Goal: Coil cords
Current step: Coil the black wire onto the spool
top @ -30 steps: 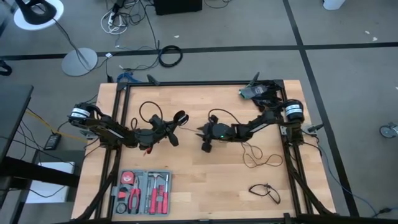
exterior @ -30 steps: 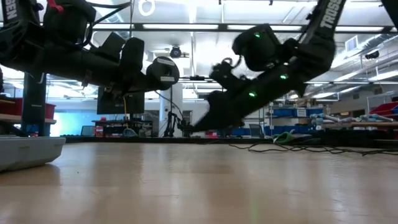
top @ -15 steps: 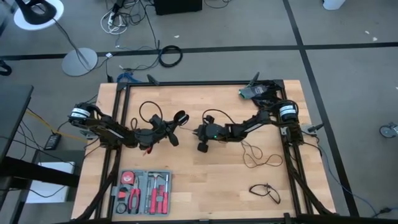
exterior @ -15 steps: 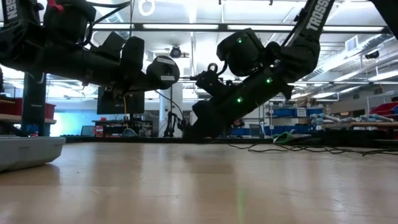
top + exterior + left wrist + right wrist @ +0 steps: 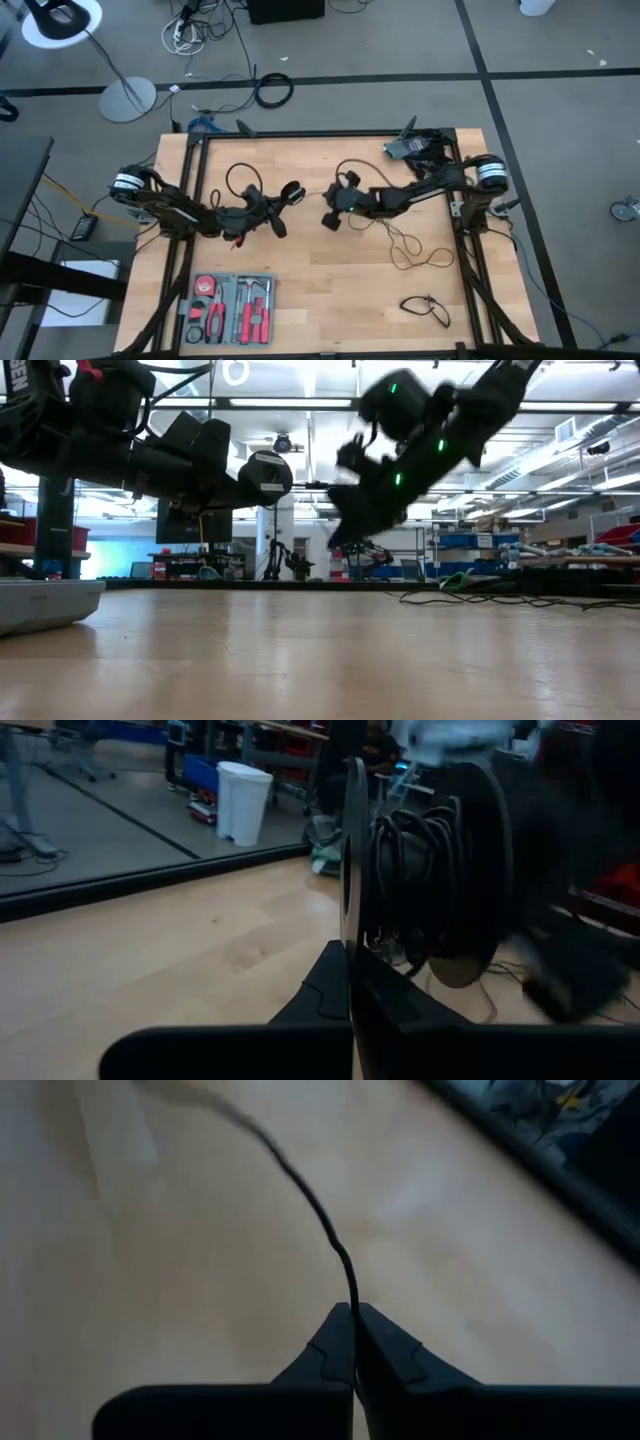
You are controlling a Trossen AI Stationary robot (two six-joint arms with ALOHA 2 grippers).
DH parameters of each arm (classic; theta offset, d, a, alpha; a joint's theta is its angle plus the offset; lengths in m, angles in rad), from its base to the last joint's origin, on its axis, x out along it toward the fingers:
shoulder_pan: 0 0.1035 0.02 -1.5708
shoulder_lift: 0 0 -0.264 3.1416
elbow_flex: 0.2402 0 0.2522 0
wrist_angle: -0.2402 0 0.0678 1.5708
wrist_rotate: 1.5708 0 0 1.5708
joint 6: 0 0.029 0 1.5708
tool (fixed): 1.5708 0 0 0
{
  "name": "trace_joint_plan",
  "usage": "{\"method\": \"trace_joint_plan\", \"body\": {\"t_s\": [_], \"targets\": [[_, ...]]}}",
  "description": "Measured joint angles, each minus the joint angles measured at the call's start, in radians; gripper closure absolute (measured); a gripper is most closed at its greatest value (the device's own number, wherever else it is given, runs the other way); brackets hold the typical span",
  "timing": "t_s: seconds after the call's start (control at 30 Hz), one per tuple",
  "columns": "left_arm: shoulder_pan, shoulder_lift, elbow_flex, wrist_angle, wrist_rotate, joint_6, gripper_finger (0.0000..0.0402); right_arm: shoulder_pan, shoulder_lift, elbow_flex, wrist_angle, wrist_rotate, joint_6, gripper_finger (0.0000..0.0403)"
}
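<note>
The left arm reaches in from the left edge of the high view toward the centre, its forearm lying low and nearly level. The left gripper (image 5: 283, 198) sits just left of centre, fingers (image 5: 345, 990) pressed together. The right arm stretches from the right side of the frame toward the middle, bent at the elbow. The right gripper (image 5: 329, 217) hangs near centre frame, lifted off the surface in the low view (image 5: 340, 540), its fingers (image 5: 340, 1342) closed tight.

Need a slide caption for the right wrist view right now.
Right gripper, jaws shut on a thin black cord, above the pale wooden table.
</note>
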Motion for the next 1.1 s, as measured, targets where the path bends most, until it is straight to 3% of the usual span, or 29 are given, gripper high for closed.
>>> {"method": "trace_joint_plan", "body": {"t_s": [0.17,0.3,0.6,0.8,1.1], "targets": [[0.000,0.000,0.000,-0.010,0.024,0.018,0.0402,-0.006,-0.125,0.008,-0.007,-0.006,-0.001,0.0402],[0.001,0.000,0.000,-0.017,0.030,0.016,0.0402,-0.005,-0.146,0.059,-0.009,-0.046,-0.033,0.0402],[0.002,0.000,0.075,-0.195,-0.033,-0.042,0.0402,0.061,-0.016,0.282,-0.013,-0.141,-0.159,0.0403],[0.002,0.000,0.092,-0.190,-0.074,-0.036,0.0402,0.076,0.095,0.352,-0.072,-0.206,-0.158,0.0402],[-0.001,0.000,0.061,-0.073,-0.066,-0.038,0.0402,0.070,0.135,0.351,-0.213,-0.149,-0.073,0.0395]]}}
